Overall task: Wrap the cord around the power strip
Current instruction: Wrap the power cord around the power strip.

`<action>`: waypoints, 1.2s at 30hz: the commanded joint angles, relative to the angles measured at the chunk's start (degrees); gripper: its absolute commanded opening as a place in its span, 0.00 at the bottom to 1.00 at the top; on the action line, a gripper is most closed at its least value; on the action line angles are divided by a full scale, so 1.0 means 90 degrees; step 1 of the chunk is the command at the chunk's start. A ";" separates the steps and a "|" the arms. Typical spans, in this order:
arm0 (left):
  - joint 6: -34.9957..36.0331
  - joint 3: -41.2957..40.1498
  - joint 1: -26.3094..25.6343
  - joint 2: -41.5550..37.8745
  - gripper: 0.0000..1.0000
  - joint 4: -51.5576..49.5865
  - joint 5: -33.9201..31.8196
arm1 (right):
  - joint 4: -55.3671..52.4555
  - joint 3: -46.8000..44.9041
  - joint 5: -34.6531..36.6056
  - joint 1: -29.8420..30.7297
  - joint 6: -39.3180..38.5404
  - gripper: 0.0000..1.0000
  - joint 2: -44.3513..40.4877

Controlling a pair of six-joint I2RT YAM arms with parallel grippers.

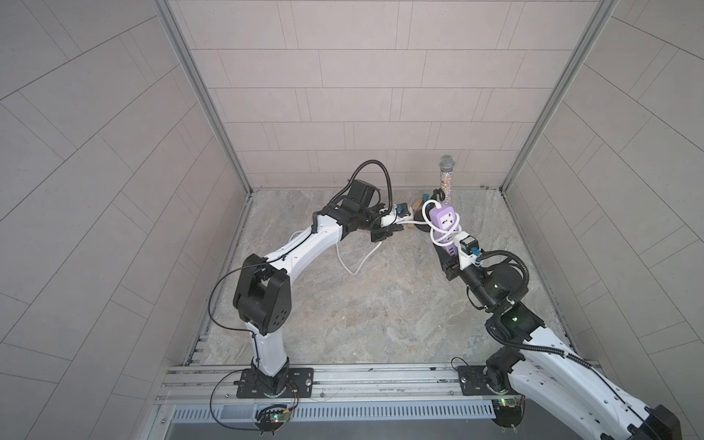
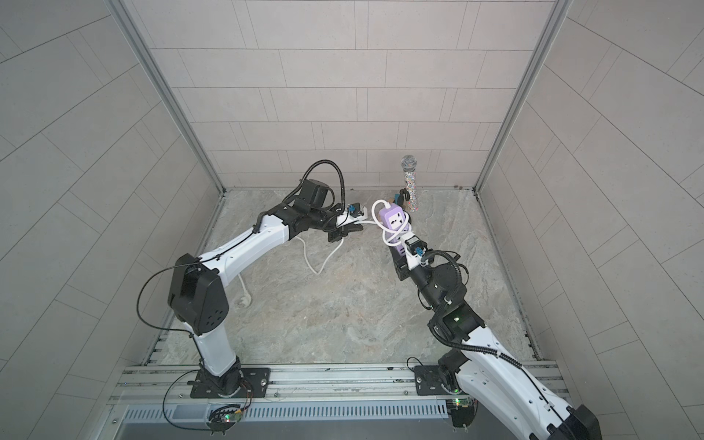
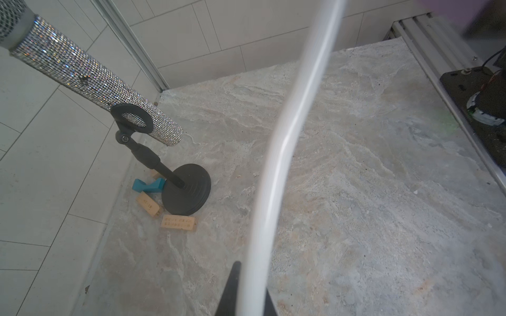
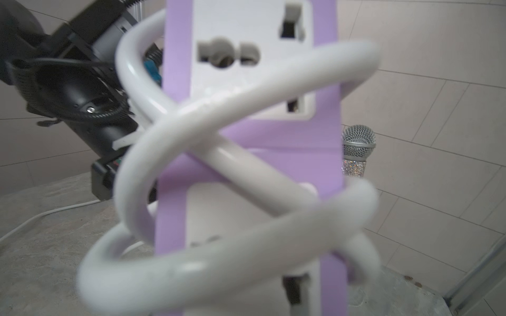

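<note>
The lavender power strip [image 1: 444,224] stands on end above the table's far side, and my right gripper [image 1: 452,260] is shut on its lower end. In the right wrist view the strip [image 4: 325,153] fills the frame with several loops of white cord [image 4: 246,90] crossing its socket faces; the jaws themselves are hidden. From the strip the cord [image 1: 413,218] runs left into my left gripper [image 1: 394,228], which is shut on it. The left wrist view shows the cord [image 3: 287,136] passing between the dark fingers [image 3: 232,290]. Slack cord [image 1: 356,264] lies on the table, and its plug [image 2: 244,303] rests by the left arm.
A glittery microphone [image 1: 446,179] stands on a black stand [image 3: 189,191] at the back wall, just behind the strip. Wooden blocks [image 3: 178,223] and a teal block [image 3: 147,185] lie at its base. Tiled walls close in three sides.
</note>
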 commanded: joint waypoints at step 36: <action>0.2325 -0.0246 -0.0658 -0.1570 0.00 -0.2155 -0.1638 | -0.4552 0.2970 0.0948 0.0050 -0.1406 0.00 0.1986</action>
